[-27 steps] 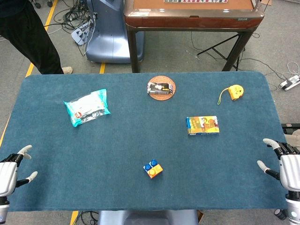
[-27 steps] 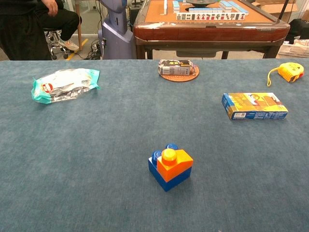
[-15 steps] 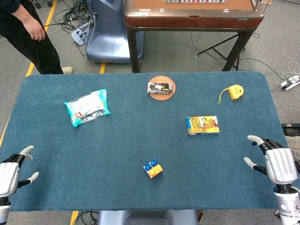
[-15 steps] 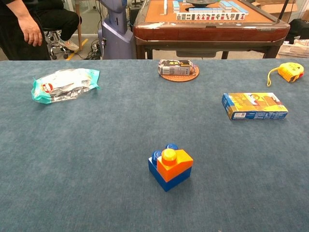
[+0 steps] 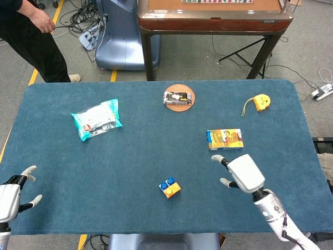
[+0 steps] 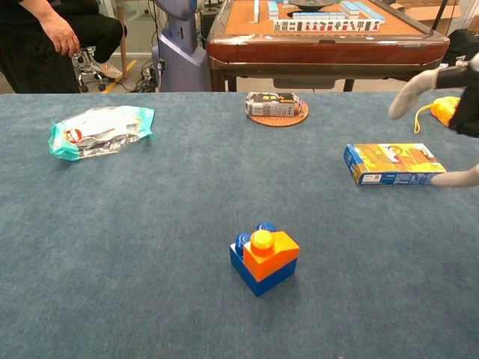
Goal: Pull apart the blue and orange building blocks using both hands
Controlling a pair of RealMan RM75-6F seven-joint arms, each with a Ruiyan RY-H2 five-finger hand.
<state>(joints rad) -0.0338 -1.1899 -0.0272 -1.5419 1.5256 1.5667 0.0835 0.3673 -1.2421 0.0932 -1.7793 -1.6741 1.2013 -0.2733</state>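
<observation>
The left hand (image 5: 9,200) is hovering at the near left edge of the desk (image 5: 130,156), its fingers (image 5: 28,170) spread wide and holding nothing. Farther back, a crumpled teal snack bag (image 5: 97,119) is lying on the blue cloth. Near the front middle, the blue block (image 6: 254,271) and the orange block (image 6: 271,254) are sitting joined together, the orange one pressed on top, touched by neither hand. Behind them, a small packet is resting on a round coaster (image 5: 179,97). The right hand (image 5: 243,173) is hanging just right of the blocks, fingers apart and empty, in front of a colourful box (image 5: 225,139). A yellow tape measure (image 5: 261,102) is lying at the far right.
</observation>
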